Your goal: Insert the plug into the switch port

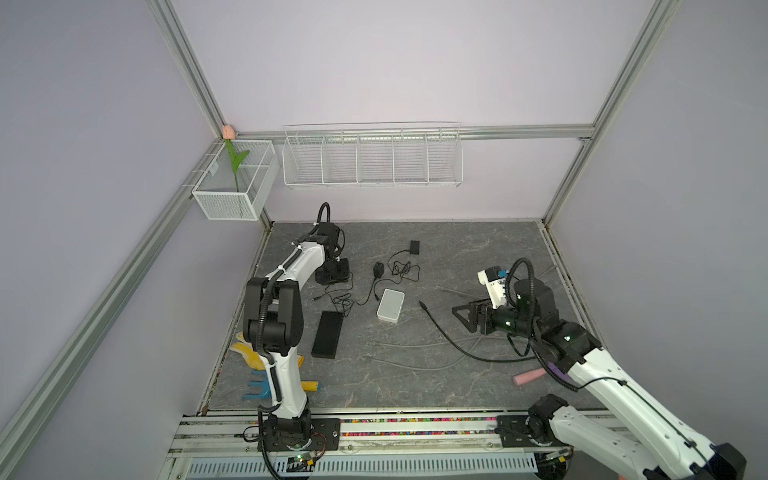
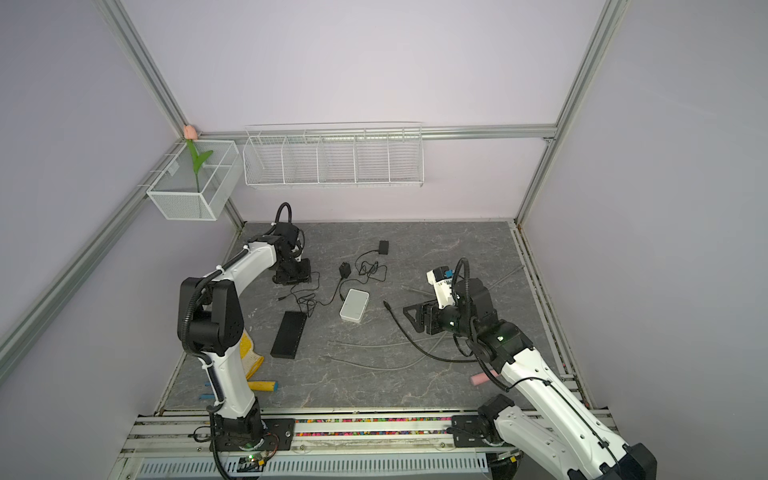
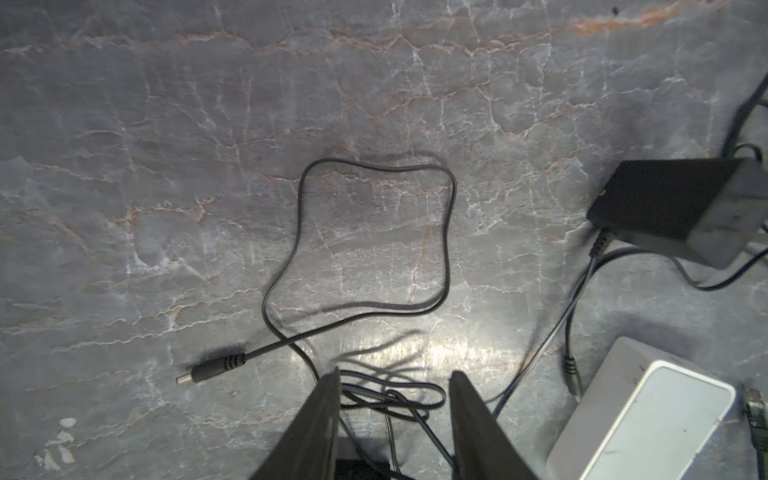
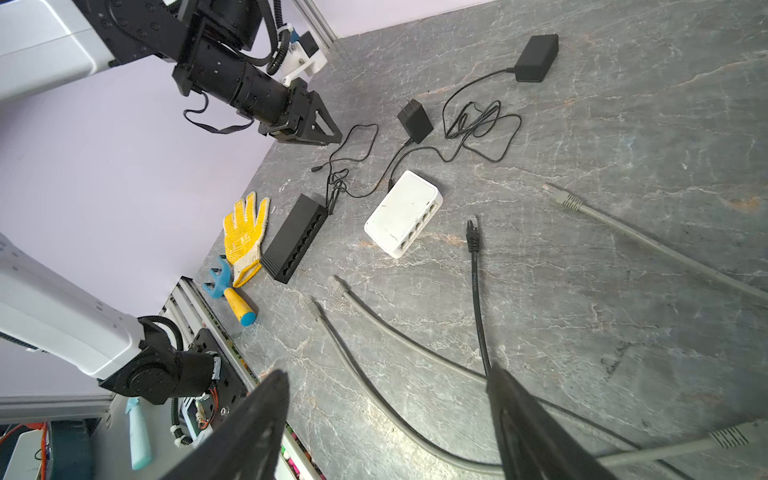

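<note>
Lilac walls (image 1: 415, 62) w/ 2 wire baskets (image 1: 372, 162), grey marbled floor (image 1: 457, 382).

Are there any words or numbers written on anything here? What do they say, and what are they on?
Nothing here can be read for sure.
black cable: small pale print along its jacket, too small to read.
white switch: no label shows on its top or port side.
black switch: no text shows.
yellow glove: only dots, no words.
</note>
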Robot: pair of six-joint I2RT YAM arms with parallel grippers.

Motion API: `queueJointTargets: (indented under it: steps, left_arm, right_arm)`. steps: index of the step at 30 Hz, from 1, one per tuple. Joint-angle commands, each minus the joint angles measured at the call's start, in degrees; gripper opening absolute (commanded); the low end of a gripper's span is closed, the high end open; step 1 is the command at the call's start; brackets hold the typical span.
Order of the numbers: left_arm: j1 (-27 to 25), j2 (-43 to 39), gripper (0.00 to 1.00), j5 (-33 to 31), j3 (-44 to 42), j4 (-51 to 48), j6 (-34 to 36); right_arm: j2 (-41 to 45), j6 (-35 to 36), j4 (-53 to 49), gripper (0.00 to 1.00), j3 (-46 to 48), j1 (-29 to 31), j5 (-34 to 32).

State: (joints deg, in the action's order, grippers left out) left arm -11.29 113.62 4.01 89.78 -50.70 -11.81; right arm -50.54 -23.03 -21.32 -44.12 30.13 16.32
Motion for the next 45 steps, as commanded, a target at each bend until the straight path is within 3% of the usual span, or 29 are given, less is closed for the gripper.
queueJointTargets:
  steps: [1, 11, 32, 45]
  left_arm:
    - [0.04, 0.48, 0.43, -0.72, 1.85, -1.68, -0.22]
    - [0.04, 4.77, 0.42, -3.31, 5.66, -5.33, 0.56]
    - [-3.48, 10.83, 0.42, -5.14, 8.54, -7.34, 1.27]
    - [-4.36, 13.28, 0.35, -5.20, 9.72, -9.19, 1.90]
  right_arm:
    - [-1.66, 1.37, 1.94, 0.76, 0.30, 1.43, 0.03]
    - [-5.52, 2.26, 4.44, 0.74, 0.78, 4.41, -0.67]
    - [-4.65, 3.55, 6.12, 0.75, 4.31, 5.64, -1.37]
    - [-2.78, 4.02, 5.15, 0.75, 4.67, 5.62, -2.30]
